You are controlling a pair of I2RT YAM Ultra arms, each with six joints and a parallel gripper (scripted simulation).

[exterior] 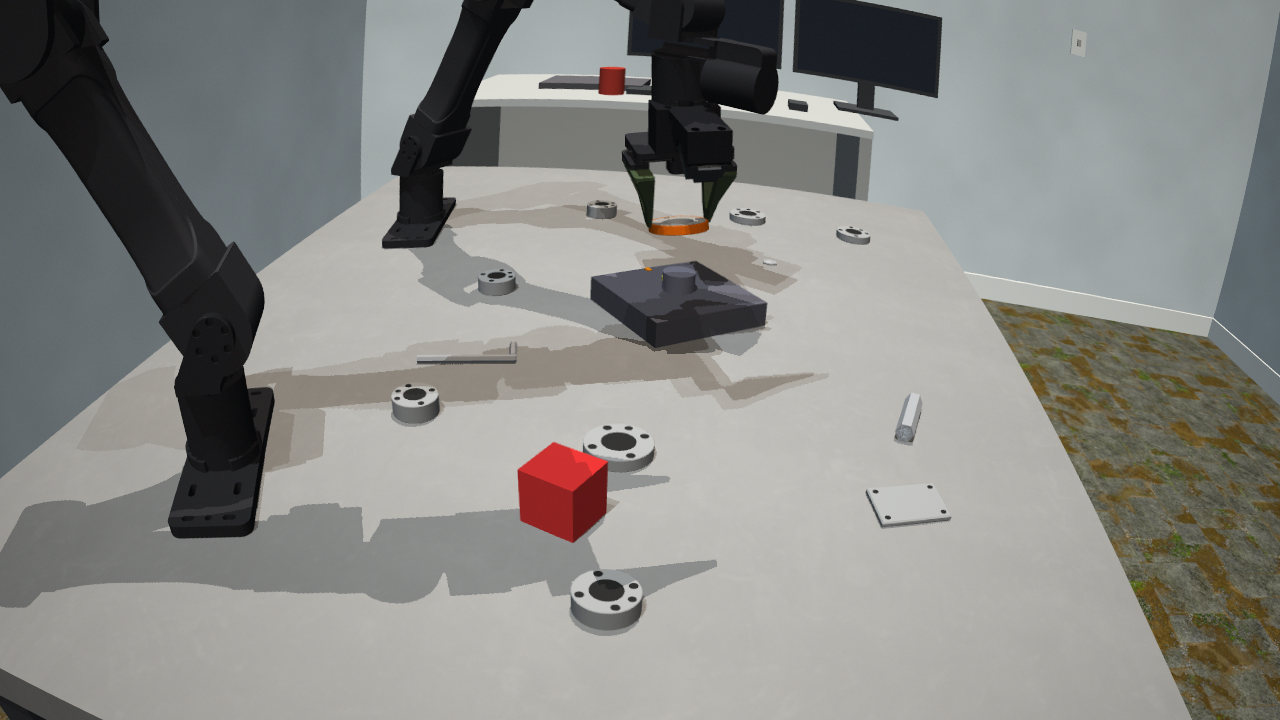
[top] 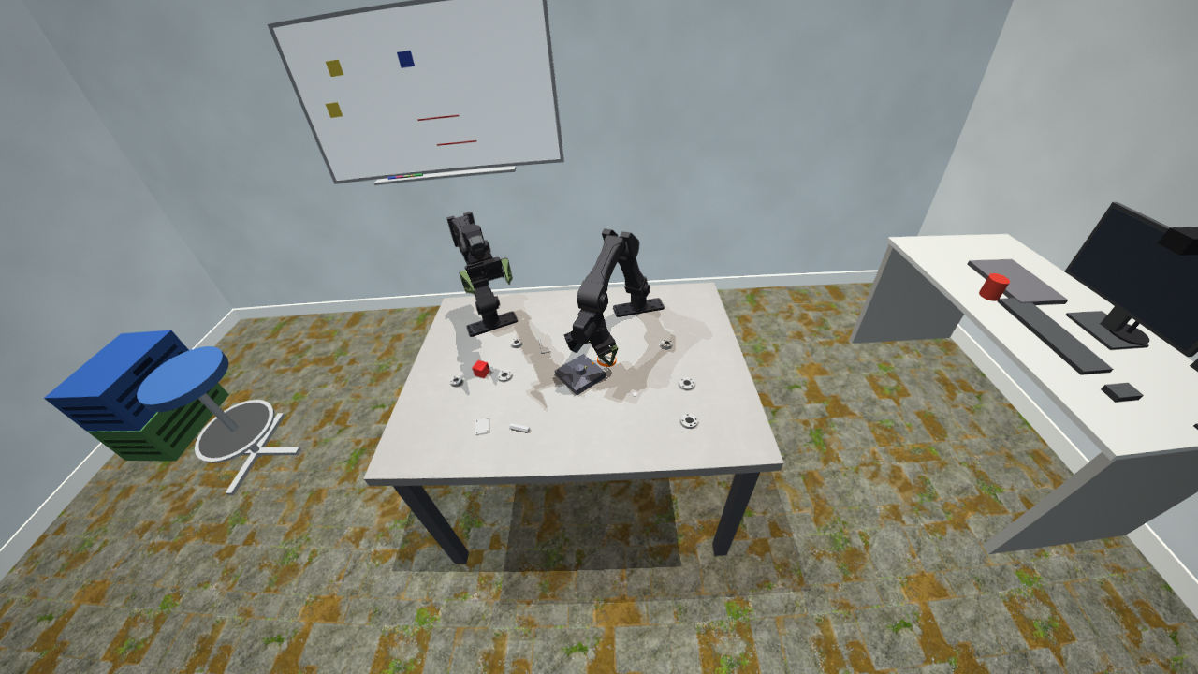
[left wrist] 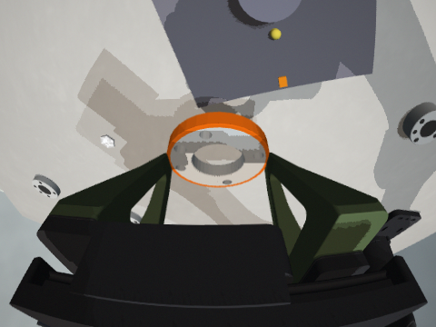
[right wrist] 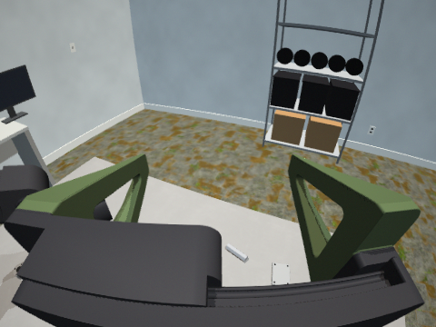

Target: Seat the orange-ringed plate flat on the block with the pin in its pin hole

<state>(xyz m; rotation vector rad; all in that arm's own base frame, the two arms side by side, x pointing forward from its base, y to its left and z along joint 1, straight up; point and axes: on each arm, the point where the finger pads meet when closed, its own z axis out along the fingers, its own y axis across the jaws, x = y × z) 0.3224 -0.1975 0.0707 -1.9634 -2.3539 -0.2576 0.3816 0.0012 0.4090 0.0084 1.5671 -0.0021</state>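
Note:
My left gripper (exterior: 679,219) (left wrist: 218,161) (top: 606,358) is shut on the orange-ringed plate (exterior: 678,226) (left wrist: 217,132) and holds it level in the air, beyond the block and above the table. The dark block (exterior: 680,308) (left wrist: 272,59) (top: 580,376) lies flat mid-table with its round post (exterior: 678,278) (left wrist: 269,9) standing up. A small yellow pin (left wrist: 274,34) and an orange mark (left wrist: 282,82) show on the block's top in the left wrist view. My right gripper (right wrist: 218,162) (top: 486,274) is open and empty, raised high near its base.
Several grey flanges lie about, such as one flange (exterior: 606,598) (exterior: 618,445) (exterior: 415,402). A red cube (exterior: 562,490) (top: 480,368), a hex key (exterior: 467,357), a small flat plate (exterior: 907,505) and a hex bolt (exterior: 907,418) lie on the table.

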